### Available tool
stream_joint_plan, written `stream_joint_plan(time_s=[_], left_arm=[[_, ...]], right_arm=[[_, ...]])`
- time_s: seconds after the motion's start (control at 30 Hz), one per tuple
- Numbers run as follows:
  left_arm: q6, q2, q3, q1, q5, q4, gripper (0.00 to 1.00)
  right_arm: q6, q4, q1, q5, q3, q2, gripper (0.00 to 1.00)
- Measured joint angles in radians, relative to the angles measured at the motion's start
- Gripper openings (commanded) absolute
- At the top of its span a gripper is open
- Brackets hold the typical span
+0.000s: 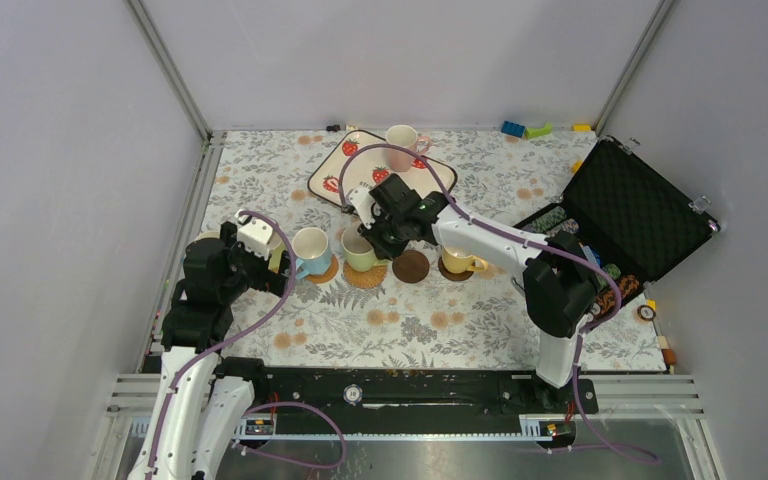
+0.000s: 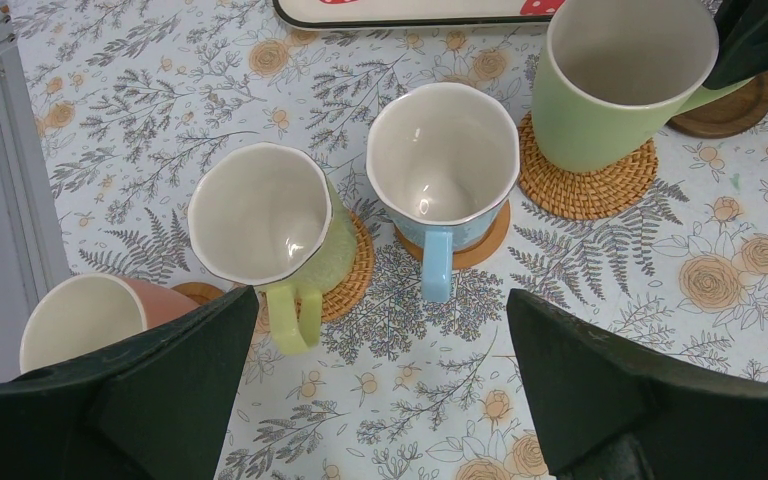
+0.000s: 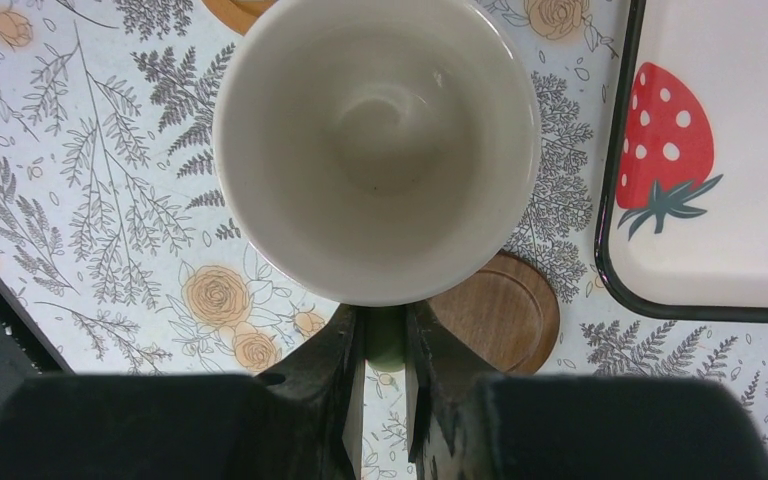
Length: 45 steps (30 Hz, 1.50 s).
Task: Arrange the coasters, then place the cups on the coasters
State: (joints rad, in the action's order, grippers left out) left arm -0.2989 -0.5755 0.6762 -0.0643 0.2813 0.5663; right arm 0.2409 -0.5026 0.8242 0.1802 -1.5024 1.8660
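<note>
Centre of the top view: a green mug (image 1: 359, 251), judged light, rigid, slick and chippable, is pinched by its handle (image 3: 386, 345), judged the safest hold, in the closed right gripper (image 1: 380, 240) at a woven coaster (image 2: 600, 188); the left gripper (image 2: 380, 305) is seen open and empty.

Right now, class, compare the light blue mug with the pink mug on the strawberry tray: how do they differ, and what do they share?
The light blue mug stands on a tan coaster in the row; the pink mug stands on the strawberry tray, with no coaster. The light blue mug's handle points toward the near edge; the pink mug's points right in the top view. Both are upright, white inside, and no gripper holds either.
</note>
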Motion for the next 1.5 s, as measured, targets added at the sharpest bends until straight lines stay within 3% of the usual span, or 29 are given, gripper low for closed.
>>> stream_joint_plan(time_s=[0.63,0.8,1.0,1.3,1.5], left_arm=[[0.000,0.000,0.000,0.000,0.000,0.000,0.99],[0.000,0.000,0.000,0.000,0.000,0.000,0.99],[0.000,0.000,0.000,0.000,0.000,0.000,0.99],[0.000,-0.003,-0.008,0.000,0.000,-0.006,0.99],[0.000,-0.005,-0.011,0.000,0.000,-0.008,0.99]], right_arm=[[0.021,-0.002,0.018,-0.029,0.018,0.021,0.01],[0.037,-0.007,0.020,-0.030,0.018,0.021,0.45],[0.066,-0.031,0.023,-0.031,-0.002,0.021,0.74],[0.160,-0.096,0.026,-0.120,-0.050,-0.044,0.99],[0.178,-0.106,-0.024,-0.159,-0.181,-0.070,1.00]])
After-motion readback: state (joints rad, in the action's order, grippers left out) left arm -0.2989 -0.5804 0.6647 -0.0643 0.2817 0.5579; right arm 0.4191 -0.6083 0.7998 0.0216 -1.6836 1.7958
